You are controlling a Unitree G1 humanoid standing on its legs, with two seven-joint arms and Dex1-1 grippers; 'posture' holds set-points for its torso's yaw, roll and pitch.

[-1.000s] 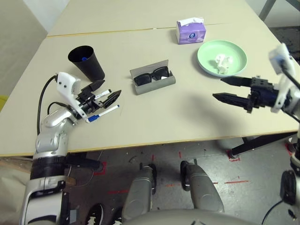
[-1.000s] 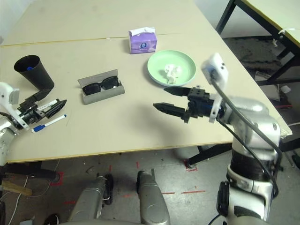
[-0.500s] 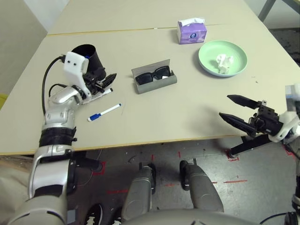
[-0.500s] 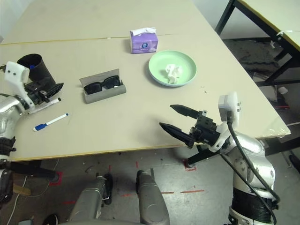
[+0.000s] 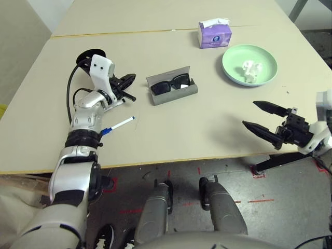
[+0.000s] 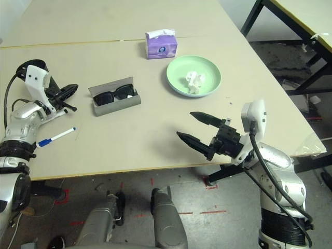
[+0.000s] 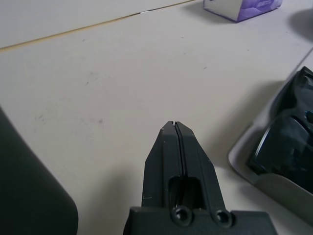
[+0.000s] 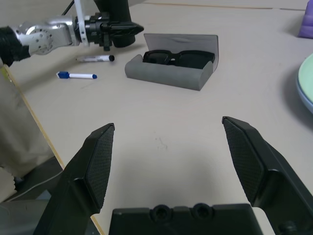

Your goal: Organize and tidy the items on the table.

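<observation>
Looking down from the head camera, the beige desk (image 5: 171, 129) carries the items in 3 groups. At the far left, the left end effector (image 5: 130, 79) sits low over the surface, its 2 fingers pressed together on nothing, just in front of a black cup (image 5: 85, 56) that the arm largely hides. Beneath that wrist lies the black-capped marker (image 6: 58, 111); the blue-capped marker (image 5: 117, 125) lies nearer the front edge, apart from the end effector. The grey glasses case (image 5: 174, 93) stands open near the middle with the black sunglasses (image 5: 169, 84) inside it. Further right, the pale-green plate (image 5: 250, 64) holds the crumpled tissue (image 5: 250, 69), and a purple tissue box (image 5: 215, 34) stands just behind the plate. The right end effector (image 5: 263, 118) hangs beyond the front right edge of the desk, spread wide and empty.

Left wrist view: the 2 fingertips (image 7: 174, 128) meet with no gap above bare desk. The open case with the sunglasses (image 7: 293, 142) sits near them, and the tissue box (image 7: 242, 7) lies well beyond.

Right wrist view: the 2 fingers (image 8: 100, 156) stand far apart, holding nothing. Between them, further off, lie the case (image 8: 168, 76), both markers (image 8: 77, 75) and the left end effector (image 8: 124, 30).
</observation>
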